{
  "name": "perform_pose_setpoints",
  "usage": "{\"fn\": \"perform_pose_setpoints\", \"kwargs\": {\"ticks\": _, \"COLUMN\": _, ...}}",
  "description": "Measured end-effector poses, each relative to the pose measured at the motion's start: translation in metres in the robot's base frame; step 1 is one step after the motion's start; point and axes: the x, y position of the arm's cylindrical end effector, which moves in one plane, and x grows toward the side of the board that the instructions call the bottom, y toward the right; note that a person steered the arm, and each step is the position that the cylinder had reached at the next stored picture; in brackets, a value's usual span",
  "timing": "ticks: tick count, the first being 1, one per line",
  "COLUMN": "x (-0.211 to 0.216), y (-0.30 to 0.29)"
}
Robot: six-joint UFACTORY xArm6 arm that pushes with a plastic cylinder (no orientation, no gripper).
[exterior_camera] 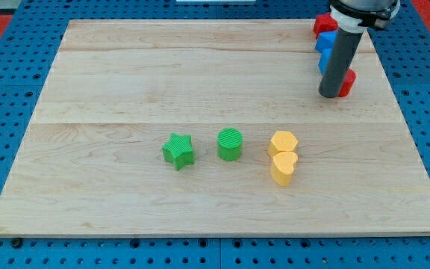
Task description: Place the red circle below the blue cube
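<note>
My tip (331, 96) rests on the board at the view's upper right. A red block (348, 81), its shape mostly hidden by the rod, sits touching the tip's right side. Just above it, left of the rod, are two blue blocks: an upper one (325, 40) and a lower one (322, 63), both partly hidden by the rod, so their shapes are unclear. Another red block (322, 25) lies at the top of this column, near the board's top edge.
A green star (178, 150) and a green circle (230, 143) sit at the board's lower middle. To their right a yellow hexagon (283, 142) touches a yellow heart (283, 168) below it. The wooden board (125, 75) lies on a blue pegboard.
</note>
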Motion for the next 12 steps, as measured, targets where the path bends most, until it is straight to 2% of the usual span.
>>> {"fn": "perform_pose_setpoints", "kwargs": {"ticks": 2, "x": 0.008, "y": -0.042}}
{"fn": "perform_pose_setpoints", "kwargs": {"ticks": 5, "x": 0.020, "y": -0.060}}
{"fn": "perform_pose_setpoints", "kwargs": {"ticks": 7, "x": 0.084, "y": -0.083}}
{"fn": "perform_pose_setpoints", "kwargs": {"ticks": 8, "x": 0.096, "y": -0.020}}
{"fn": "perform_pose_setpoints", "kwargs": {"ticks": 10, "x": 0.071, "y": 0.068}}
{"fn": "perform_pose_setpoints", "kwargs": {"ticks": 12, "x": 0.019, "y": 0.085}}
